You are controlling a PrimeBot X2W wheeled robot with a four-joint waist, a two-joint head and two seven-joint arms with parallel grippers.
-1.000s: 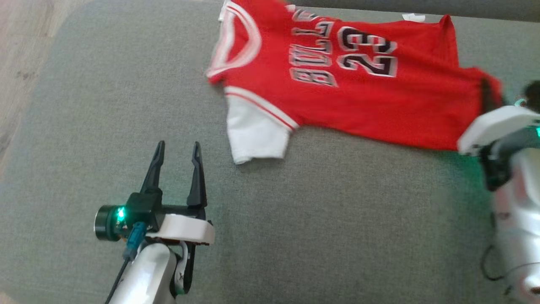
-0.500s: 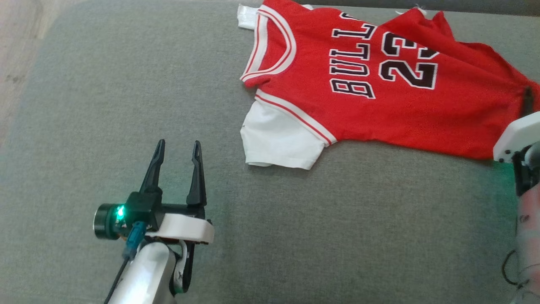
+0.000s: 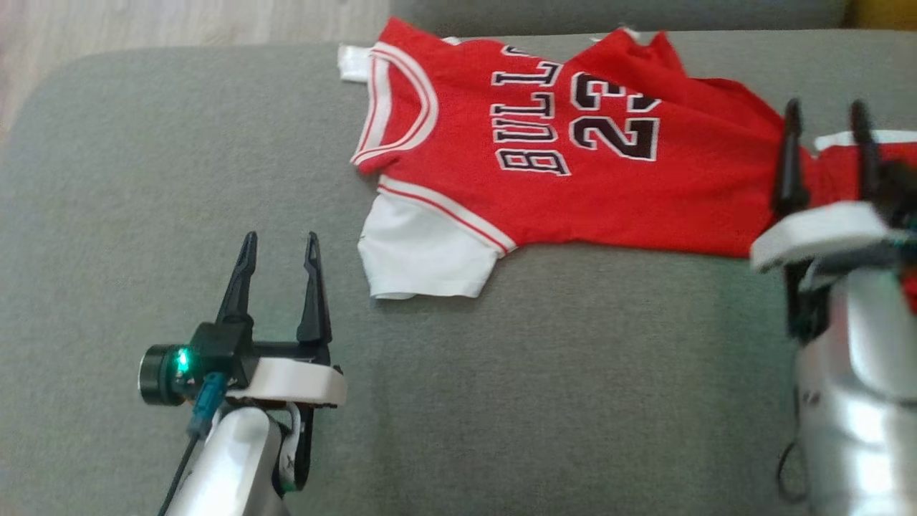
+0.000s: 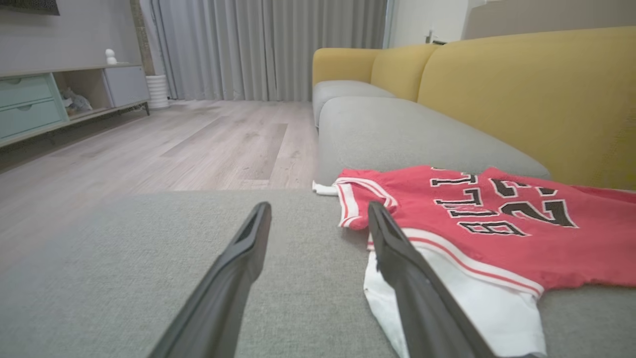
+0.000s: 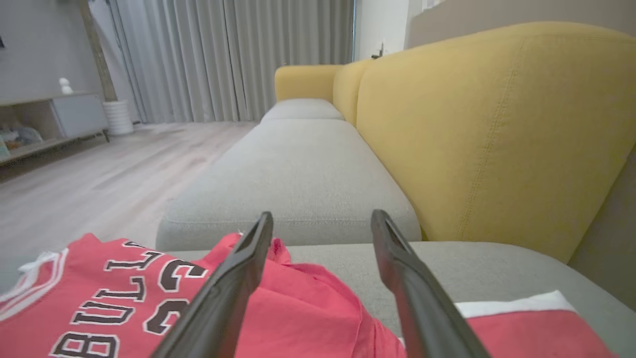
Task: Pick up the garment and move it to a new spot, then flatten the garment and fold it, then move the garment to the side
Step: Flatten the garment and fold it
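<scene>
The right gripper [image 3: 824, 111] has its two fingers well apart and holds nothing; it hovers over the lower end of the garment [image 3: 630, 208]. The left gripper [image 3: 280, 240] is also wide open and empty, near the white part of the garment but apart from it. The garment lies on the grey sofa cushion [image 3: 501, 394], number side up, with some wrinkles at the far edge. A second red cloth [image 5: 526, 328] with white edging lies just beside it

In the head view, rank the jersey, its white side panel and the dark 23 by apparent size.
Largest to smallest: the jersey, then its white side panel, then the dark 23; the last two fairly close.
</scene>
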